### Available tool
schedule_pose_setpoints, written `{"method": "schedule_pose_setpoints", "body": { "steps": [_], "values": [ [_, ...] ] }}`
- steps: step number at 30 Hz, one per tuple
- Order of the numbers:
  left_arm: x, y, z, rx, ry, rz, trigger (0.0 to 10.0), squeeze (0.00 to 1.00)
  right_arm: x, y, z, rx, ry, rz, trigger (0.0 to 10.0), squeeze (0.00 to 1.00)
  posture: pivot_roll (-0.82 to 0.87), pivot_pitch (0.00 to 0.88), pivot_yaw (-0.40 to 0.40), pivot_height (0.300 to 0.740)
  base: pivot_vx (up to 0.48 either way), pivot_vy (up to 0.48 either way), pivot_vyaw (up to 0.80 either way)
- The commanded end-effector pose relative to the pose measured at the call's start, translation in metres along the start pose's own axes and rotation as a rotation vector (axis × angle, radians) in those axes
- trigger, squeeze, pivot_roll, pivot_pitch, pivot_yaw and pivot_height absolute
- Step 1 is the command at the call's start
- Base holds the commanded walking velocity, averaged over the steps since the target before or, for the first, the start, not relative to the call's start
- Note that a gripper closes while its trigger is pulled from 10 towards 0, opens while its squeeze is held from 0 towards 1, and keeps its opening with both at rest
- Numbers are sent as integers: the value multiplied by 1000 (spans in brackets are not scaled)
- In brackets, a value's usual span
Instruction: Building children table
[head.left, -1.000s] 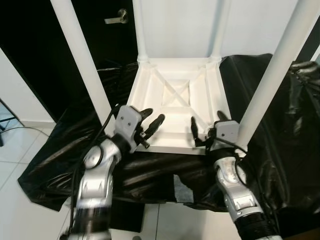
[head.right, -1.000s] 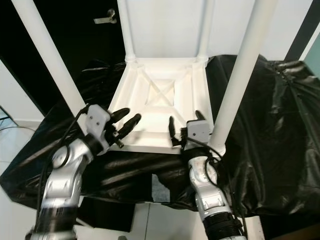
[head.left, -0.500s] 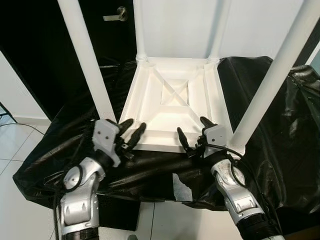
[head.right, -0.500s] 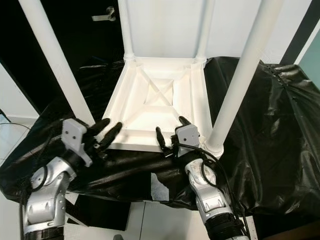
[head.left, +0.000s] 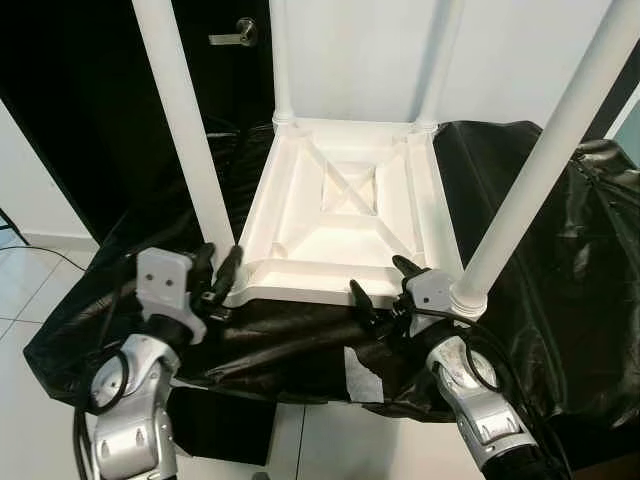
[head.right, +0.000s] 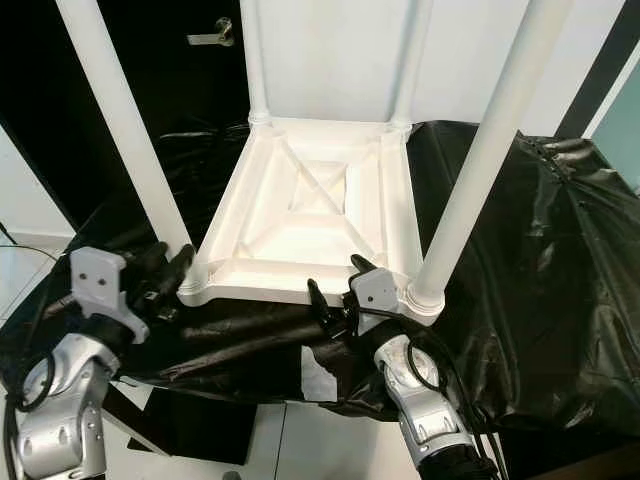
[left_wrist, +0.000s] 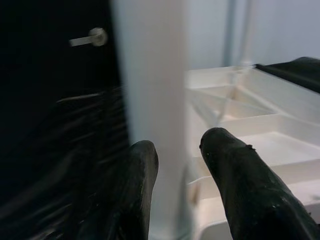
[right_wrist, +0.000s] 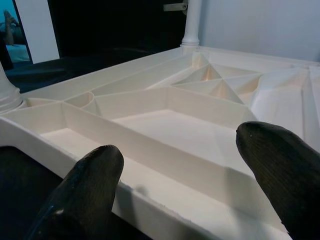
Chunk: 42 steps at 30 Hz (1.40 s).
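1. The children's table (head.left: 345, 215) lies upside down on a surface draped in black plastic sheeting (head.left: 560, 260), ribbed underside up and all four legs already standing in their corner sockets. What remains looks like checking that each leg is tight, or getting a hold to turn the table over.

2. The near-left leg (head.left: 185, 130) rises from the table's near-left corner. The left gripper (head.left: 215, 280) sits at its base, fingers spread a little with the leg between them in the left wrist view, holding nothing. To do this well, close squarely on the round leg low down, where it is stiffest, and twist about its own axis instead of levering sideways.

3. The near-right leg (head.left: 545, 160) stands at the near-right corner; pulling on it unevenly could rock the whole table on the slippery sheeting.

4. The right gripper (head.left: 375, 290) hovers wide open and empty at the table's near edge, just beside that corner. It probably clears the rim, though contact is hard to judge. Pressing down there would steady the table while the left works.
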<state>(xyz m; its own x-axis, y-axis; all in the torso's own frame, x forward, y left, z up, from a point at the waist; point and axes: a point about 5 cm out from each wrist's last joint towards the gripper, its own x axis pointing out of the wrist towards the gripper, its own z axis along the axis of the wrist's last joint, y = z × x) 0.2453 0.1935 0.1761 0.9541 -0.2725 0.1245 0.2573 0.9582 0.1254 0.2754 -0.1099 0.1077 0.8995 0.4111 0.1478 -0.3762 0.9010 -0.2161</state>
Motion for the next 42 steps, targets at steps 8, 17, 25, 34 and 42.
{"method": "schedule_pose_setpoints", "body": {
  "steps": [8, 17, 25, 34, 42],
  "values": [
    [0, 4, -1, -26, 16, 80, 10000, 0, -2, 3, 0, 10, 9, 8, 10000, 0, 60, 0, -21, 740, 0, 0, 0],
    [11, -1, 0, -117, -13, 37, 10000, 1000, -5, 2, 0, 5, 12, 6, 10000, 0, 35, 0, -9, 740, 0, 0, 0],
    [23, -5, -7, -69, 26, 48, 10000, 0, -6, 1, 1, 0, 15, -2, 10000, 0, 25, 0, -8, 740, 0, 0, 0],
    [53, -7, -17, -77, 65, 116, 10000, 0, -3, 4, 3, 0, 11, -2, 10000, 0, 12, 0, -1, 740, 0, 0, 0],
    [75, 0, -22, -166, 49, 118, 5882, 0, 0, 7, 5, 3, 3, -10, 10000, 0, -4, 0, 5, 740, 0, 0, 0]
  ]
}}
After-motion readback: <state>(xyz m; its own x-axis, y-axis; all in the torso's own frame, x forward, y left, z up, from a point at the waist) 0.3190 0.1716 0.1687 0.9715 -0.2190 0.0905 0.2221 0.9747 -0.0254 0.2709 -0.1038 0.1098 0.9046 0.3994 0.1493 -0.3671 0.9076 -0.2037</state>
